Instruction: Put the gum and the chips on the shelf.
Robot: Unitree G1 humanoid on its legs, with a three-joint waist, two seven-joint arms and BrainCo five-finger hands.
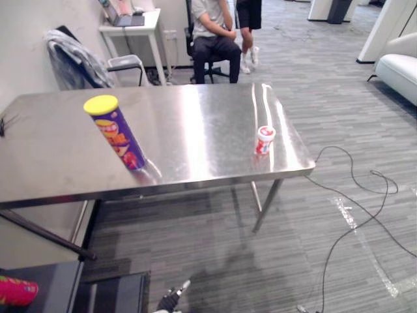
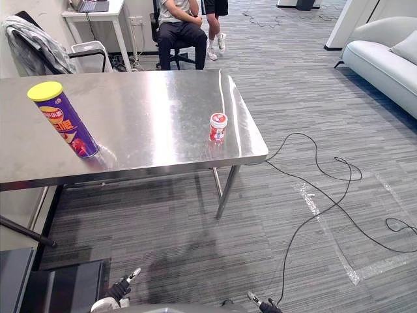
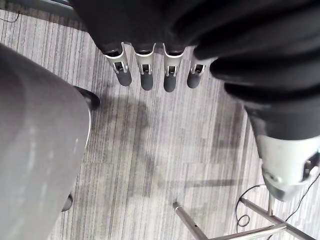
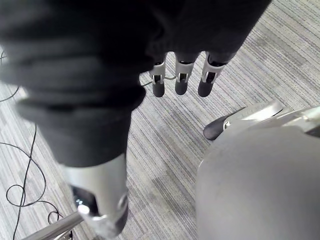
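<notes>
A purple chips can [image 1: 116, 134] with a yellow lid stands on the left part of the steel table [image 1: 195, 124]. The small red-and-white gum tub [image 1: 264, 139] stands near the table's right front corner. A dark shelf [image 1: 58, 283] shows at the lower left, below the table. My left hand [image 3: 145, 75] hangs low over the carpet, fingers straight and holding nothing. My right hand [image 4: 180, 82] hangs the same way on the other side. Both hands are well short of the table, at the bottom edge of the right eye view: left hand [image 2: 122, 287], right hand [image 2: 264, 303].
A pink-red can [image 1: 16, 291] lies on the shelf. Behind the table a person sits on a chair [image 1: 212, 32], and another stands beside. A white desk [image 1: 133, 29] and a chair with a jacket [image 1: 75, 59] are at the back left, a white sofa [image 2: 384, 59] at the right.
</notes>
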